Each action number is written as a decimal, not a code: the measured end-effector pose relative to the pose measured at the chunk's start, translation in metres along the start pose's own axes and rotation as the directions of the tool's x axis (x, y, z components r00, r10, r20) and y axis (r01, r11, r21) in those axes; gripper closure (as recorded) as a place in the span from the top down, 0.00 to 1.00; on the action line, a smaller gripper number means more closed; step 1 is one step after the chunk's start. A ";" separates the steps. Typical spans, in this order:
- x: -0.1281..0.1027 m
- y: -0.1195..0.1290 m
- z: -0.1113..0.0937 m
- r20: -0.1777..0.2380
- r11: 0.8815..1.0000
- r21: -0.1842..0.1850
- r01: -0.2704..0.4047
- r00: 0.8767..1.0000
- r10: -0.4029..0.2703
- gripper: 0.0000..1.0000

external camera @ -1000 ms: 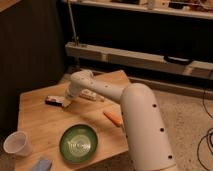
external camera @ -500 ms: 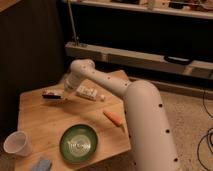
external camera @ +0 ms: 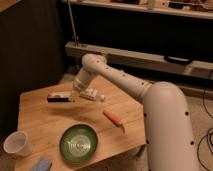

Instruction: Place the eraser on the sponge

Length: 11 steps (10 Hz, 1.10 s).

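Since a second ago the arm has lifted and swung a little, and the eraser has travelled with it, which the other things have not. The claw (external camera: 71, 95) hangs over the far left part of the surface (external camera: 40, 120), closed narrow on one end of the eraser (external camera: 57, 97). The dark block sticks out level to the left and is held well above the wood rather than lying on it.

Just beside the claw on its right lies a white tube-like bottle (external camera: 90, 95). Nearer the camera are an orange stick (external camera: 114, 117) and a green plate (external camera: 79, 144), and a white paper cup (external camera: 15, 144) stands at the near left edge.

The sponge (external camera: 42, 164) is a pale blue block at the near edge, partly cut off by the picture's bottom, well apart from the eraser and with nothing on it.

By my reading the pick-up is done. What is left is the carry toward the near edge, between cup and plate, the lowering onto the sponge, and the release.
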 end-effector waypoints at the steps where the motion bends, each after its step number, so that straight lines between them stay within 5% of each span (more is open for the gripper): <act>1: -0.001 -0.017 -0.006 -0.010 0.999 0.033 0.022 1.000 -0.022 0.00; 5: 0.010 -0.060 -0.008 -0.033 0.984 0.138 0.115 0.993 -0.111 0.00; 8: -0.005 -0.107 -0.009 -0.059 0.947 0.244 0.208 0.978 -0.200 0.00; 11: -0.013 -0.147 0.000 -0.082 0.915 0.257 0.311 0.950 -0.300 0.00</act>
